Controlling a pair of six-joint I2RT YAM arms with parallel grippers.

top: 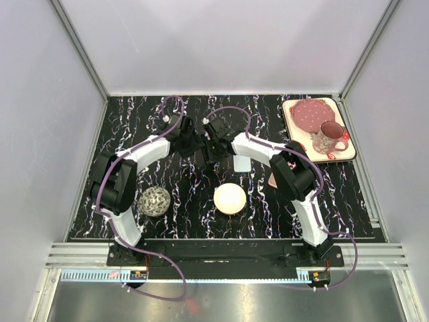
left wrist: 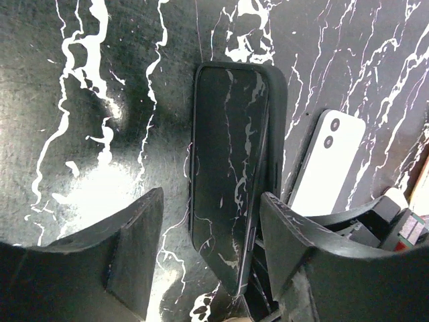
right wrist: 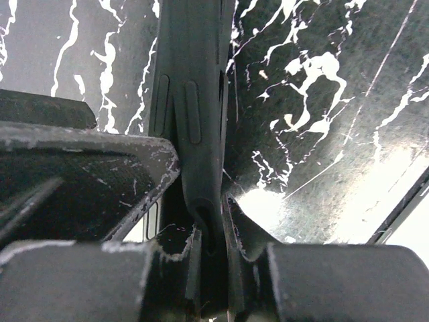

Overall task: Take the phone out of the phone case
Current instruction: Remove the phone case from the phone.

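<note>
The right end effector is clamped on one long edge of the black case, just below its side buttons. The case is at about 12 o'clock from the arm bases, over the tabletop.

A glossy dark face fills the case and mirrors the tabletop's white veins. It looks like the phone, seated in the case, with one long edge seeming slightly proud of the wall.

The left end effector is partly open and straddles the case without gripping it. One finger is close against the case's side, and I cannot tell whether it touches. The other is well clear.

A white phone lies back up at 3 o'clock from the case.

From the top view, a patterned bowl sits at 7 o'clock on the tabletop. A pale bowl sits at 6. A tray with a mug sits at 2.
</note>
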